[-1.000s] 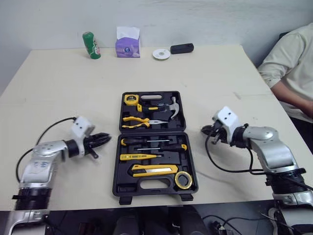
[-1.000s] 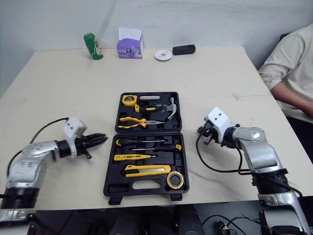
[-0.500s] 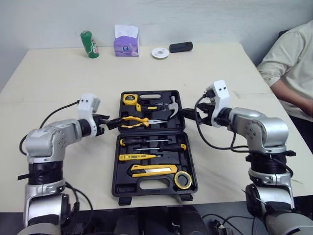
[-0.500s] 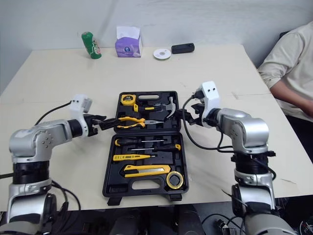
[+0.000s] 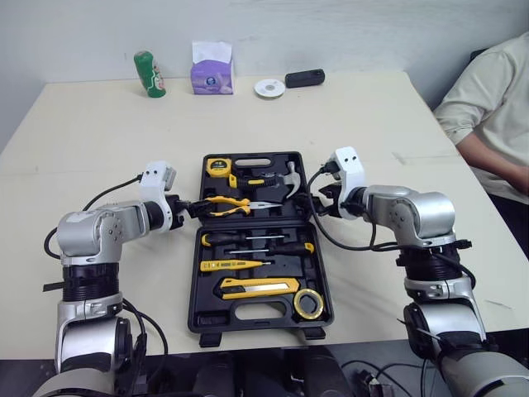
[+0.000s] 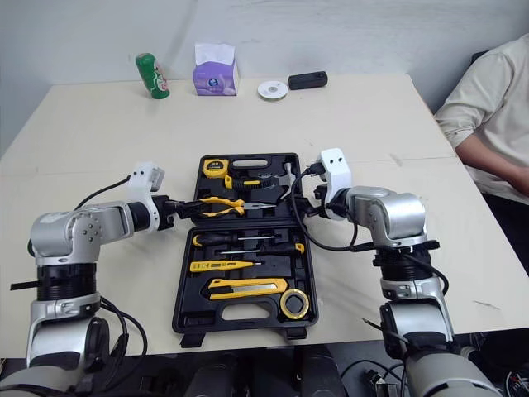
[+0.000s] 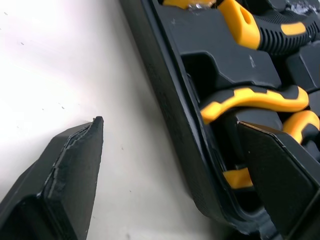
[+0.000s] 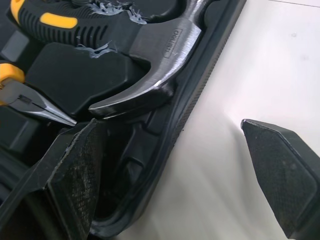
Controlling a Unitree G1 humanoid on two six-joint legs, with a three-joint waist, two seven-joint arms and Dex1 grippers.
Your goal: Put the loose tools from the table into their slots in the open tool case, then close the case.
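The black tool case [image 5: 195, 281] lies open flat on the table, with tools in both halves. The far half holds a tape measure [image 5: 220, 167], a hammer [image 5: 291, 179] and yellow-handled pliers [image 5: 227, 203]. In the near half are screwdrivers [image 5: 256, 240], a utility knife [image 5: 260, 286] and a roll of tape [image 5: 310, 303]. My left gripper [image 5: 192, 208] is open at the far half's left edge, its fingers [image 7: 75, 165] straddling the rim beside the pliers [image 7: 250, 97]. My right gripper [image 5: 312, 205] is open at the right edge, straddling the rim by the hammer head [image 8: 160, 45].
At the table's back edge stand a green can [image 5: 150, 74], a purple tissue box [image 5: 212, 70], a white disc [image 5: 269, 88] and a black device [image 5: 305, 78]. A person in a light shirt [image 5: 488, 107] sits at the right side.
Both arms have swung inward and forward from beside the case's near half to the side edges of its far half. Both grippers have opened.
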